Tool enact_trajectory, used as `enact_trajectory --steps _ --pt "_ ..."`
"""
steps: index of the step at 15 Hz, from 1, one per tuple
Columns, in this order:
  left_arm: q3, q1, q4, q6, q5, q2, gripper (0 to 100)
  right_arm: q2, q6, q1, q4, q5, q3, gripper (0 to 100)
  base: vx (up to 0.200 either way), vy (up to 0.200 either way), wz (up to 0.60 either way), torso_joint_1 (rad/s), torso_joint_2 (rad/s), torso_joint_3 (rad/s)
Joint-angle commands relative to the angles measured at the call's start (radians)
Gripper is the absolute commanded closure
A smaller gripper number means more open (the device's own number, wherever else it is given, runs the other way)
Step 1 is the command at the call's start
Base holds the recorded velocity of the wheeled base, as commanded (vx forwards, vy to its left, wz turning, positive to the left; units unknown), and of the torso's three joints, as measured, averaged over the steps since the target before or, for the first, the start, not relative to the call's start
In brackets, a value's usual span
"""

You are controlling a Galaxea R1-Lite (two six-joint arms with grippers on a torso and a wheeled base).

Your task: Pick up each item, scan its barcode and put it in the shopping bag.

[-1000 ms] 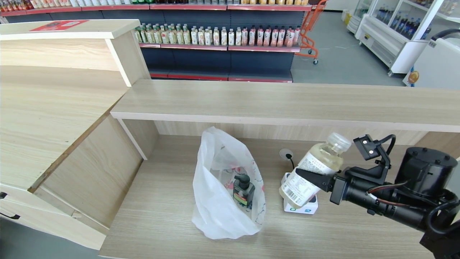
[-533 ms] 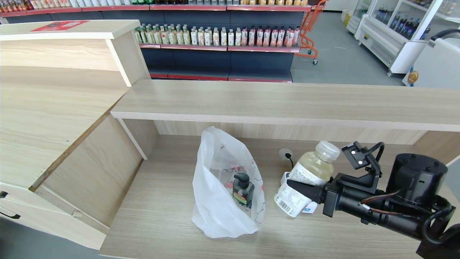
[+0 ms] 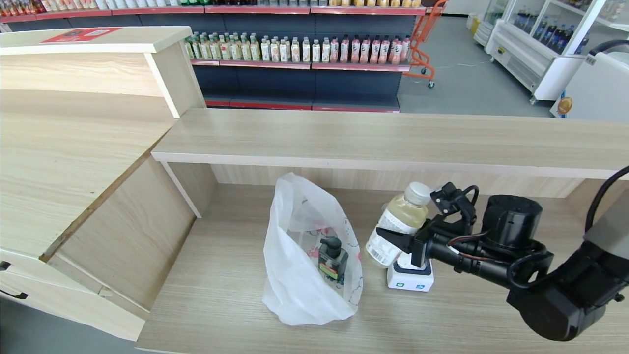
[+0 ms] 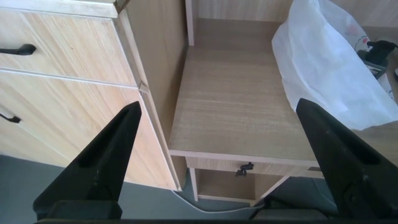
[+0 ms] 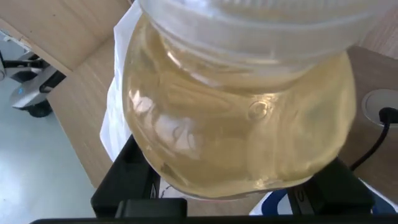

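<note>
My right gripper (image 3: 400, 239) is shut on a clear bottle of pale yellow drink (image 3: 395, 224) with a white label and cap. It holds the bottle tilted in the air, just right of the white shopping bag (image 3: 307, 255) and above the small white scanner (image 3: 410, 277). From the right wrist, the bottle (image 5: 236, 118) looms close, with the bag (image 5: 121, 118) behind it. A dark pump bottle (image 3: 332, 259) stands inside the bag. My left gripper (image 4: 217, 162) is open and holds nothing, off the counter's left end, with the bag (image 4: 326, 62) beyond it.
The work surface is a low wooden counter (image 3: 236, 295) under a raised ledge (image 3: 393, 140), with a side panel on the left. A cable port (image 5: 380, 111) sits in the counter behind the scanner. Drawers (image 4: 56, 93) are beside the counter's left end.
My right arm has carried the bottle left and away from me, a little nearer the bag but still over the scanner. The scanner is less covered now. The bag has not moved.
</note>
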Motion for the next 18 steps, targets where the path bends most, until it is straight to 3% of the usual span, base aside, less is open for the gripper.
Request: enact_trajectory --steps 1,9,18 --pt "0.000 -0.001 0.000 0.000 0.000 0.000 0 0.108 -0.008 0.002 -0.022 0.003 -0.069 100 0.000 0.000 0.00 0.000 0.00 0.000" --pt "0.000 -0.001 0.000 0.000 0.000 0.000 0 0.272 -0.002 0.017 -0.013 0.004 -0.317 100 0.000 0.000 0.00 0.000 0.00 0.000" --pt "0.000 0.001 0.000 0.000 0.000 0.000 0 0.401 0.022 0.048 -0.001 0.006 -0.494 100 0.000 0.000 0.00 0.000 0.00 0.000"
